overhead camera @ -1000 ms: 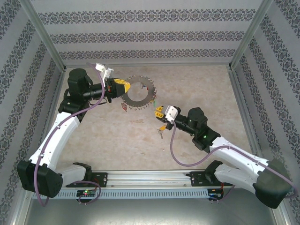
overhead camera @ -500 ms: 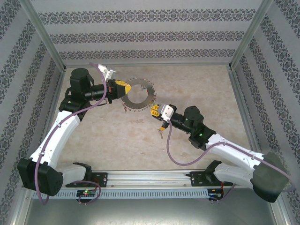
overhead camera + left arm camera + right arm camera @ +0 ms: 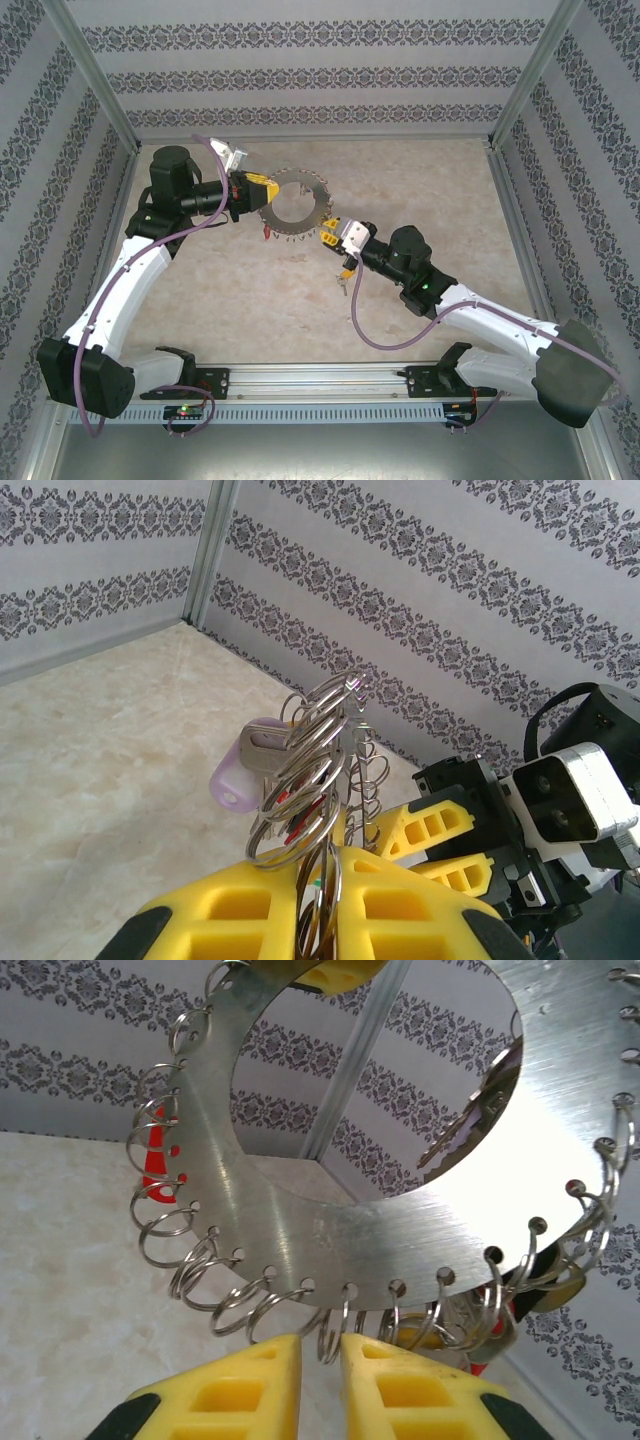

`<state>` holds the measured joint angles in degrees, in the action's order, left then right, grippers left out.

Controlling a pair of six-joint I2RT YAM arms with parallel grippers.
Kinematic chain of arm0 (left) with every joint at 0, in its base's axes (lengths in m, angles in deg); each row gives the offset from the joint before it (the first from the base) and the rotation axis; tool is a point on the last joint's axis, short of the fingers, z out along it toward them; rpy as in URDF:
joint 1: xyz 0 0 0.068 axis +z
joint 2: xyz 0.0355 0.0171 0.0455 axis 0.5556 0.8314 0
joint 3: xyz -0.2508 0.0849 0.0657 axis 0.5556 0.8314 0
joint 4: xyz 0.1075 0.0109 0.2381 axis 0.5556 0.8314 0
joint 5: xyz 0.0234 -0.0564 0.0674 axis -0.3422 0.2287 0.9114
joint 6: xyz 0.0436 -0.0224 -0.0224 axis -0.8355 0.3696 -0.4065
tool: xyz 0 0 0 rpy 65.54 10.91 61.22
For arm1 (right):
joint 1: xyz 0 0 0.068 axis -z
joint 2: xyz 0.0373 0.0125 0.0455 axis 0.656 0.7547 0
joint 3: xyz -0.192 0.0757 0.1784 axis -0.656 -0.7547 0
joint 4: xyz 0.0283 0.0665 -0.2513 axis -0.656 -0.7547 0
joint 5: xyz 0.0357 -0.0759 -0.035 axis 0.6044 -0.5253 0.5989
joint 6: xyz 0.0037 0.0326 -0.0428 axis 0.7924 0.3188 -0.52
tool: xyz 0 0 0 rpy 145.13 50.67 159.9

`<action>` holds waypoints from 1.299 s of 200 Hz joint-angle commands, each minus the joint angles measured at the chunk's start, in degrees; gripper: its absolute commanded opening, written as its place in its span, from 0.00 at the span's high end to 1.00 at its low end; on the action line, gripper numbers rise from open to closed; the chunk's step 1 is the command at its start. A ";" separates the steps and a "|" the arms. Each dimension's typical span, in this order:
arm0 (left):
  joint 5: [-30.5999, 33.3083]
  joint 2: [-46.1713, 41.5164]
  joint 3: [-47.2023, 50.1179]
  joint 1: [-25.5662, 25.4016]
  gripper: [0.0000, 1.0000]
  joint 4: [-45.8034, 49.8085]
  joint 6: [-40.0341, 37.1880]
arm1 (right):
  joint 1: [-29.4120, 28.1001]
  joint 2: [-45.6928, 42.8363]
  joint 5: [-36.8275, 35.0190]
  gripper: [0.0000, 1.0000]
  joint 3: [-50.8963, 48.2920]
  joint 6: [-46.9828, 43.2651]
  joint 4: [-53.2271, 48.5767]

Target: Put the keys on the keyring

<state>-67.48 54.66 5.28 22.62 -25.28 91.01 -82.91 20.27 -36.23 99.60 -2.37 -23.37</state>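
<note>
Your left gripper (image 3: 330, 880) clamps keyring (image 3: 330, 1230) rim, presenting it; right gripper (image 3: 320, 1345), barely parted, straddles split ring (image 3: 331, 1335), pinch unclear.

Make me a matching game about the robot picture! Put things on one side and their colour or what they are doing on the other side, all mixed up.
Things:
1. keyring
2. left gripper
3. table
4. plastic tag

Matches:
A. pale purple
B. beige, marbled
C. clamped on the ring's edge
D. shiny grey, with holes round the rim

Pairs: 1-D, 2-C, 3-B, 4-A
</note>
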 commanded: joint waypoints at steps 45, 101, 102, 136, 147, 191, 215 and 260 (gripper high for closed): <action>-1.62 -1.52 -2.80 0.12 1.00 -0.68 -1.52 | -1.15 0.80 -0.93 0.75 1.18 0.35 2.38; -1.66 -1.72 -2.58 0.06 1.00 -0.72 -1.35 | -1.66 2.23 -2.63 0.78 1.09 0.42 3.93; -1.66 -1.73 -2.58 0.11 1.00 -0.74 -1.35 | -1.67 2.24 -2.68 0.79 1.09 0.42 3.99; -1.64 -1.78 -2.52 0.11 1.00 -0.61 -1.30 | -1.93 3.03 -3.62 0.80 1.18 0.60 5.40; -1.57 -1.81 -2.50 0.06 1.00 -0.63 -1.28 | -2.01 3.20 -3.93 0.81 1.18 0.56 5.76; -1.57 -2.03 -2.40 0.07 1.00 -0.54 -1.22 | -2.39 3.59 -5.23 0.82 0.95 0.48 6.51; -1.49 -2.16 -2.27 0.14 1.00 -0.63 -0.69 | -2.69 3.75 -5.45 0.84 0.91 0.66 6.69; -1.22 -2.31 -2.25 0.08 1.00 -0.86 -0.04 | -3.11 3.85 -7.29 0.92 0.39 0.42 6.77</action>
<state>-67.48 54.55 5.28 22.62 -25.28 90.88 -85.42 23.88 -41.71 99.60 -2.44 -18.89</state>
